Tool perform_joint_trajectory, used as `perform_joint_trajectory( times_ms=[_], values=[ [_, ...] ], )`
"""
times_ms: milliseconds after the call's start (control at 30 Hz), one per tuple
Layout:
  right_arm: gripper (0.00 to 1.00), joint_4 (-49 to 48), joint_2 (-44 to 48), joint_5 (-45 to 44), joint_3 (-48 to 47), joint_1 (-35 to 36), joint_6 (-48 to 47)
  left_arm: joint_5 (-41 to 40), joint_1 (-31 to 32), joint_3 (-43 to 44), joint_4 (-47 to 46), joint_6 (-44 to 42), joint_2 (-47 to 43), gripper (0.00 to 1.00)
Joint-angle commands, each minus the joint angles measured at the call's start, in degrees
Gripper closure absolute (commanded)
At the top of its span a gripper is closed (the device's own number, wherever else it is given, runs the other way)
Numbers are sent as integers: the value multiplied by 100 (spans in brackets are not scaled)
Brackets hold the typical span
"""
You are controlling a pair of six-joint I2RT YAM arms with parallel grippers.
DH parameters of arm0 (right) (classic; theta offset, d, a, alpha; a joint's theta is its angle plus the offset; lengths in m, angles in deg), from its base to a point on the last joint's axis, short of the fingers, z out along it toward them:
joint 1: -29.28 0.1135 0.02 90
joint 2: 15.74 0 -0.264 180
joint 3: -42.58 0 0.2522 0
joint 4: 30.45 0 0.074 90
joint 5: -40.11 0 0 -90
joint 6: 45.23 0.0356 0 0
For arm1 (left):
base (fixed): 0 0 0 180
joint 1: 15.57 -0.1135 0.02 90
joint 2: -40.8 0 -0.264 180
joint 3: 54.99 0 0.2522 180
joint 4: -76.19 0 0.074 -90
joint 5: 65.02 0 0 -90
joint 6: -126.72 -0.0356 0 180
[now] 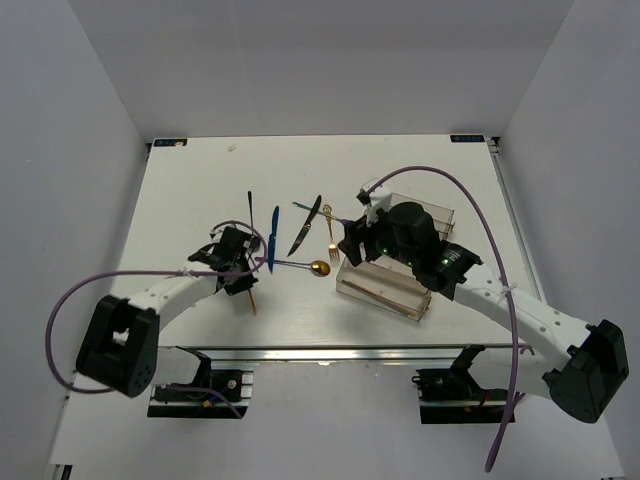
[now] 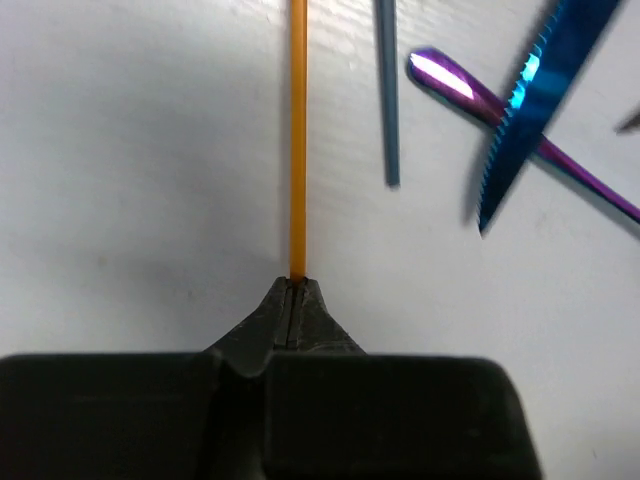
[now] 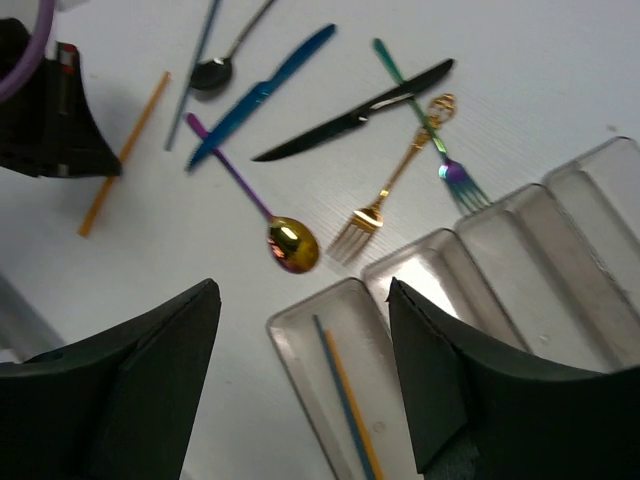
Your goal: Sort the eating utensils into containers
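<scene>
My left gripper [image 2: 293, 288] is shut on the middle of a wooden chopstick [image 2: 297, 140] that lies on the table; seen from above, the gripper [image 1: 238, 262] sits left of the cutlery. A dark grey chopstick [image 2: 388, 90], blue knife [image 2: 535, 95] and gold-bowled purple-handled spoon [image 3: 290, 243] lie just beyond. The black spoon [image 3: 210, 72], black knife [image 3: 350, 112], gold fork [image 3: 385, 190] and iridescent fork [image 3: 430, 130] rest nearby. My right gripper [image 3: 305, 370] hangs open over the clear tray [image 1: 385, 290], whose end compartment holds a grey and a wooden chopstick [image 3: 345, 400].
The tray's other compartments [image 3: 540, 250] show nothing inside. Purple cables loop off both arms. The table's white walls close in the left, right and far sides.
</scene>
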Motion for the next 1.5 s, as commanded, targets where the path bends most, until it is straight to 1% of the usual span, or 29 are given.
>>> perform_joint_trajectory(
  times_ms=[0, 33, 67, 100, 133, 167, 233, 300, 333, 467, 700, 900, 1000, 1067, 1100, 1133, 1167, 1200, 1233, 1267, 1300, 1333, 1367, 1400, 1433, 1467],
  values=[
    [28, -714, -155, 1056, 32, -10, 731, 465, 24, -132, -21, 113, -965, 100],
    [28, -1080, -217, 1223, 41, -10, 950, 581, 24, -167, -135, 95, -1211, 100],
    [28, -1293, -279, 1433, 67, -19, 1422, 695, 24, -237, -345, 95, -1649, 100],
    [29, -1800, -401, 1514, 163, -10, 1697, 992, 24, -273, -469, 43, -1853, 100],
    [31, -2057, -472, 1584, 217, -1, 1934, 1125, 33, -316, -731, 16, -2021, 100],
    [31, -2303, -542, 1611, 269, -1, 2467, 1187, 33, -404, -838, -1, -2301, 100],
    [31, -2821, -841, 1550, 279, 25, 2884, 1695, 33, -501, -1188, -36, -2496, 100],
    [31, -3104, -1156, 1541, 209, 95, 3148, 2082, 33, -615, -1427, -63, -2629, 100],
    [31, -3193, -1263, 1541, 95, 148, 3228, 2459, 33, -651, -1707, -54, -2664, 100],
    [31, -3387, -1702, 1488, -178, 289, 3439, 3076, 33, -809, -2289, -19, -2839, 100],
    [32, -3369, -2309, 1523, -538, 447, 3475, 3473, 33, -791, -2623, -2, -2831, 100],
    [34, -3281, -2678, 1514, -864, 552, 3440, 3666, 33, -871, -3010, 113, -2752, 100],
    [41, -3246, -2793, 1514, -978, 561, 3422, 3693, 33, -871, -3063, 122, -2787, 100],
    [52, -3185, -2854, 1471, -1013, 561, 3361, 3693, 33, -871, -3107, 130, -2831, 100],
    [62, -3185, -2854, 1462, -1022, 561, 3308, 3684, 33, -862, -3116, 122, -2831, 100],
    [82, -3167, -2846, 1435, -1022, 561, 3256, 3676, 33, -853, -3107, 104, -2848, 100],
    [93, -3150, -2802, 1427, -1022, 553, 3203, 3632, 33, -818, -3072, 69, -2849, 87],
    [100, -3097, -2776, 1392, -1031, 544, 2985, 3562, 24, -783, -2898, 43, -2866, 70],
    [100, -3001, -2732, 1217, -1040, 535, 2835, 3335, 33, -731, -2774, -1, -2884, 57],
    [100, -2722, -2610, 1102, -1048, 526, 2659, 3185, 33, -660, -2538, -106, -2892, 21],
    [100, -2554, -2530, 988, -1048, 491, 2222, 3027, 33, -494, -2144, -185, -2945, 2],
    [100, -2360, -2425, 778, -1014, 395, 1940, 2651, 33, -380, -1896, -282, -2954, 2],
    [100, -2071, -2198, 759, -952, 334, 1597, 2412, 33, -257, -1642, -483, -2980, 2],
    [100, -1912, -2073, 785, -882, 194, 1185, 2157, 24, -21, -1117, -572, -3006, 2],
    [100, -1710, -1942, 889, -751, 114, 285, 1859, 24, 121, -842, -651, -3024, 2],
    [100, -1160, -1723, 942, -697, 52, -220, 1264, 33, 236, -578, -765, -3024, 2]
  ],
)
